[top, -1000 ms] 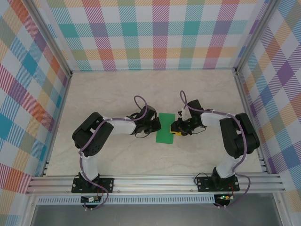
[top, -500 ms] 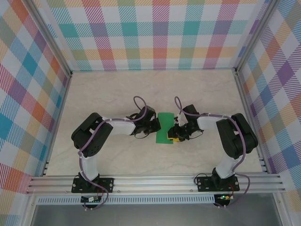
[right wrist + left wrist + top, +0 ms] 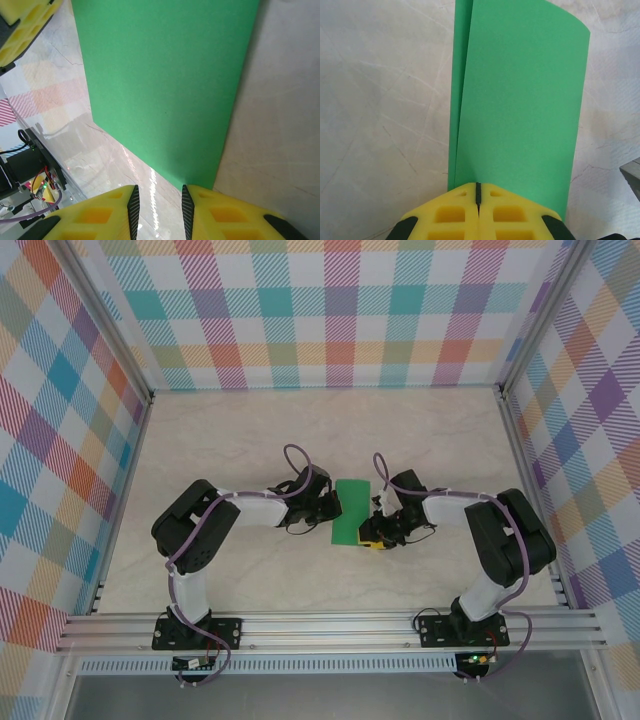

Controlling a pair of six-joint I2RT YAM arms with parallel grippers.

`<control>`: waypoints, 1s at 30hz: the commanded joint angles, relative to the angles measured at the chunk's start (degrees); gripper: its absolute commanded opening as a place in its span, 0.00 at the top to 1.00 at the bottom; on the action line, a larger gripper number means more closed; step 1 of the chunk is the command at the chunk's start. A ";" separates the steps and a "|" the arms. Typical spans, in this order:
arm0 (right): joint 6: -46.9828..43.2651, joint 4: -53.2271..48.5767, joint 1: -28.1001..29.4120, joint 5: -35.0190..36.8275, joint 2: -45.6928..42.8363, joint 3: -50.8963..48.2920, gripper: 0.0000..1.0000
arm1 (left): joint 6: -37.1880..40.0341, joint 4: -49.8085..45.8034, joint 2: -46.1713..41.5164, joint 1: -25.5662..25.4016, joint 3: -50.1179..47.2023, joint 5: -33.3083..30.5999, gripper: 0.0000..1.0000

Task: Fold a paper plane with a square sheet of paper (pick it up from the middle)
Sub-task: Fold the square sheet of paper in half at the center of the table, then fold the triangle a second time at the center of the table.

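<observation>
Bare worktop (image 3: 215, 445) lies open left of the arms, with the checked side wall (image 3: 60, 440) well apart. The left gripper (image 3: 478, 192) has its jaws pressed together, tips meeting the edge of the square sheet of paper (image 3: 350, 512). The sheet lies between both grippers, doubled into a strip. Its long axis runs from the arm bases toward the back wall. The right gripper (image 3: 158, 200) keeps a narrow, empty gap between its jaws, just beside a corner of the sheet.
</observation>
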 commanded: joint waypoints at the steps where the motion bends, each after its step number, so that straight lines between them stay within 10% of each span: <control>1: 0.47 0.05 1.18 3.67 1.08 -0.73 0.69 | -0.67 -8.40 0.00 -0.40 -3.17 0.48 0.98; 12: 1.89 -5.12 -1.00 16.48 -6.38 4.91 0.62 | -1.70 -9.06 -12.40 1.83 -7.38 -2.96 0.63; 30: 1.05 -0.64 -1.27 5.30 4.49 11.68 0.65 | -6.88 4.90 -9.07 5.66 -11.80 7.78 0.53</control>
